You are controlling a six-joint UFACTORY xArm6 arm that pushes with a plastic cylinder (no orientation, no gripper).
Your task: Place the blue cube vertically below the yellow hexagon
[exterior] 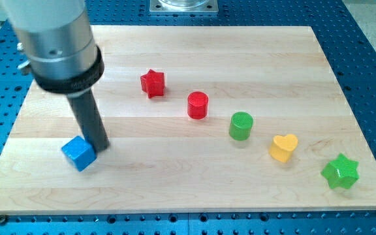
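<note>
The blue cube [78,154] sits near the board's lower left corner. My tip [100,145] is right beside the cube's upper right side, touching it or nearly so. The only yellow block is heart-shaped [283,147] and sits far to the view's right, at about the same height as the cube. No yellow hexagon shows; the arm's grey body [57,46] covers the board's upper left part.
A red star [153,83], a red cylinder [198,105], a green cylinder [241,125] and a green star [340,172] run in a diagonal line from upper middle to lower right. The wooden board [175,189] ends close below the cube.
</note>
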